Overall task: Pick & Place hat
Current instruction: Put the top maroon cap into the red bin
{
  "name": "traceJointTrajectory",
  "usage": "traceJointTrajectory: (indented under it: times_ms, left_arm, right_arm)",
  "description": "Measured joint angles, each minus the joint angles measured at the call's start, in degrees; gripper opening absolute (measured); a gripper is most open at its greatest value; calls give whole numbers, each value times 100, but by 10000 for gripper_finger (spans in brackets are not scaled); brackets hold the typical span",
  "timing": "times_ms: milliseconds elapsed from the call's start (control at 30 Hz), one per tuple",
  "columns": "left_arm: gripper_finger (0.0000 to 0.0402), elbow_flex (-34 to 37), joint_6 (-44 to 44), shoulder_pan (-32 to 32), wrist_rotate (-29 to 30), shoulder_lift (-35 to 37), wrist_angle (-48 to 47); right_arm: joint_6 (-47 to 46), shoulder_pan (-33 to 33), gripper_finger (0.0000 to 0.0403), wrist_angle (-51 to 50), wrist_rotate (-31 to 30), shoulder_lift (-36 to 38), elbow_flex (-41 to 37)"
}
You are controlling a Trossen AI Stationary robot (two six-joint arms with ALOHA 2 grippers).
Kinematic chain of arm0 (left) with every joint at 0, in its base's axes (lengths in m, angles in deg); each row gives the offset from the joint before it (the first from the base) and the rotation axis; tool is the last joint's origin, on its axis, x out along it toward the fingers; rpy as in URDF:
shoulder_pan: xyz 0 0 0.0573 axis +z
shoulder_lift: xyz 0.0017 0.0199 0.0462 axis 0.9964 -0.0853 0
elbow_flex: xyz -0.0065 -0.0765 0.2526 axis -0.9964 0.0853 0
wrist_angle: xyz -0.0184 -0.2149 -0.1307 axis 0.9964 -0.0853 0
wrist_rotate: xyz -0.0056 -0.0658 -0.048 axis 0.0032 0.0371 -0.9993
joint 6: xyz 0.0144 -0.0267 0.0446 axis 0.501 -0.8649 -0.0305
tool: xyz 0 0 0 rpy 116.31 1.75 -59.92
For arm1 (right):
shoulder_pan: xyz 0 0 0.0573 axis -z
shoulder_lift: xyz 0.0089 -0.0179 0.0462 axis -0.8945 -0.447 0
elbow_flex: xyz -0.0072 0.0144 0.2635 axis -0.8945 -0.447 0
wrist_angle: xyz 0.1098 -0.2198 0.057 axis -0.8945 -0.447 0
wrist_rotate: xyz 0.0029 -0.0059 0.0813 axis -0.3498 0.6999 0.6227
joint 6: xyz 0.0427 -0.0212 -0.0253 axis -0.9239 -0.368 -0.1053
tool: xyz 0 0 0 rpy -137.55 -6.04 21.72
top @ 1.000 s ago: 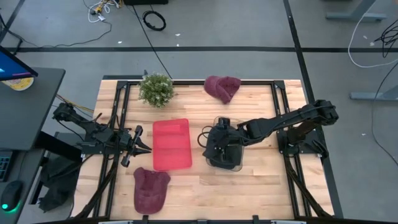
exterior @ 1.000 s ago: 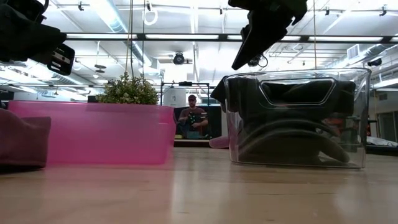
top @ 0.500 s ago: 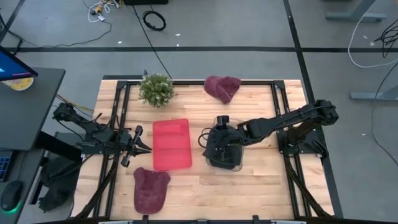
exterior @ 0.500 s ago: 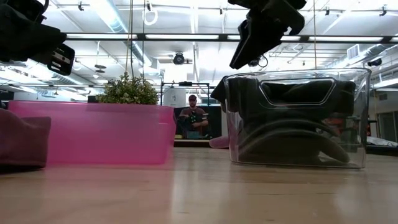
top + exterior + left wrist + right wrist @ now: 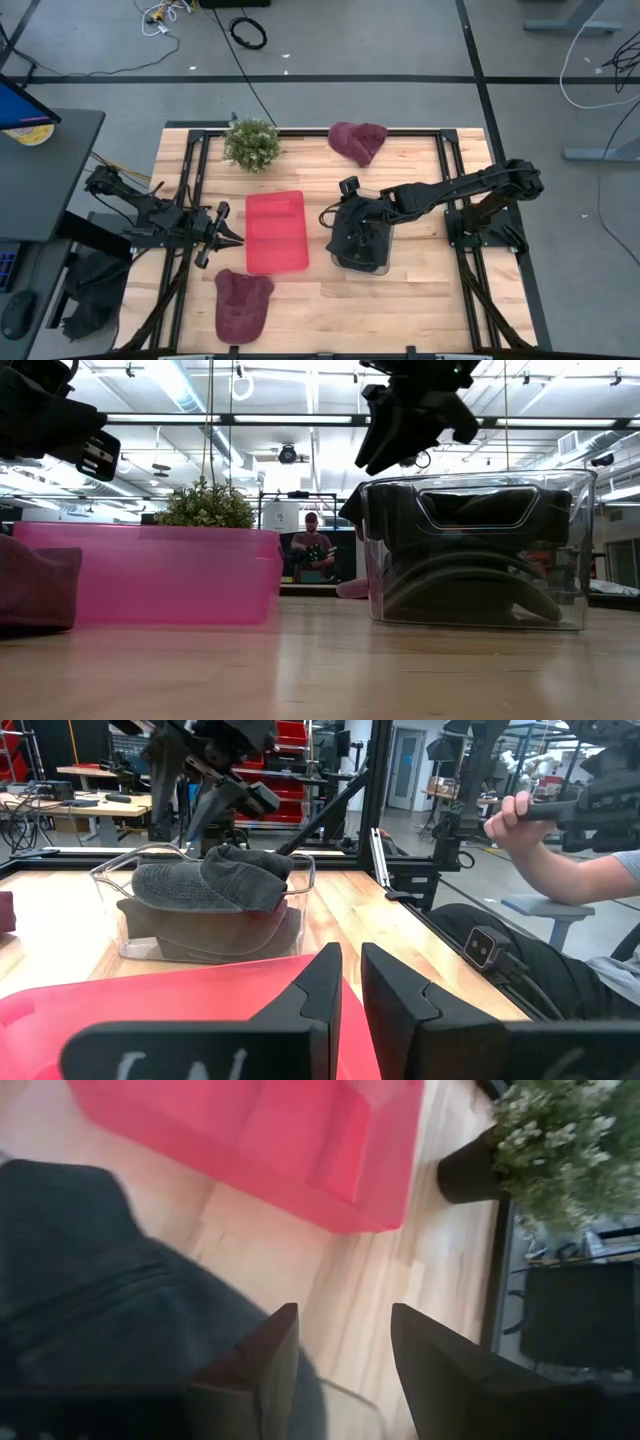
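jaws of the right gripper (image 5: pixel 349 222) stand spread and empty above the clear plastic bin (image 5: pixel 362 242) holding the dark grey knitted hat (image 5: pixel 212 885), while the left gripper (image 5: pixel 226 237) waits nearly pressed together beside the pink plastic tray (image 5: pixel 276 232).

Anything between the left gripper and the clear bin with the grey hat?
Yes. In the high view the pink tray lies between the left gripper and the clear bin holding the grey hat.

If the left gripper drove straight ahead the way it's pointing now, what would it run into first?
Not the pink tray: the left gripper, jaws nearly shut, points across the table above it. Passing above it, it would next reach the clear bin.
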Motion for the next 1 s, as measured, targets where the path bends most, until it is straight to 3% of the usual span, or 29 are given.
traceJointTrajectory:
  times_ms: [200, 333, 567, 767, 1000]
  left_arm:
    - [44, 0, 2, -1, 0, 1, 0]
    - [44, 0, 2, 0, 0, 1, 0]
    - [44, 0, 1, -2, 0, 2, -2]
    - [44, 0, 2, -2, 1, 1, -1]
    - [44, 0, 1, -1, 0, 2, -1]
  right_arm:
    - [-141, 354, 164, 347, 2, 0, 0]
    - [-897, 792, 164, 782, -26, 0, 0]
    - [-2642, 1822, 164, 1168, -645, 0, 0]
    - [-3387, 2412, 164, 1266, -643, 0, 0]
    - [-3977, 2622, 164, 1560, -643, 0, 0]
